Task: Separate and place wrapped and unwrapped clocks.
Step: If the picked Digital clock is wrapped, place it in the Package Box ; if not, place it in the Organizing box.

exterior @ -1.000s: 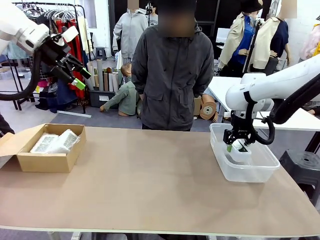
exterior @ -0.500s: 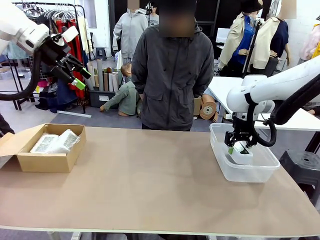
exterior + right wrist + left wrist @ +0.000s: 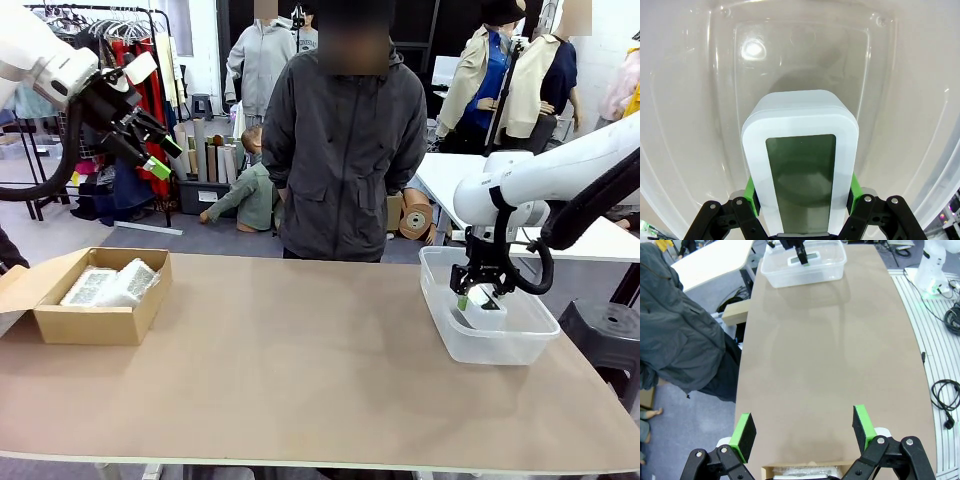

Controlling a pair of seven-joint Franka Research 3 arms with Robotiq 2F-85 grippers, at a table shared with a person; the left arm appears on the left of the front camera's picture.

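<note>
Front view. Item one: clear plastic tub (image 3: pixel 487 345), landmark, standing near the table's (image 3: pixel 300 370) right edge, its far rim close to the table's back edge. Right gripper (image 3: pixel 483 296) is lowered inside the tub, fingers clamped on the bare white clock (image 3: pixel 488 304), which sits between the tub walls, below the rim.

Item two: brown cardboard box (image 3: pixel 95 312), well apart from the tub at the opposite end of the table, near the left edge, one flap folded outward. Two bubble-wrapped bundles (image 3: pixel 110 284) lie side by side inside it, touching.

Item three: the stretch of tabletop between tub and box is bare brown surface, front edge to back edge. A person in a dark jacket (image 3: pixel 343 150) stands behind the back edge, left of the tub.

Item four: left gripper (image 3: pixel 152 146), high above the box end and far from the tub, fingers spread wide, nothing between them.

Right wrist view. Clock (image 3: pixel 800 160) held by its long sides between the green pads (image 3: pixel 753 192), grey-green screen facing the camera, tub floor (image 3: pixel 800 55) beyond its top edge, with room to the walls on both sides.

Left wrist view. Left gripper (image 3: pixel 804 429) fingers apart over bare tabletop (image 3: pixel 835 350); tub (image 3: pixel 805 262) at the far end; box rim (image 3: pixel 805 471) at the lower edge.
</note>
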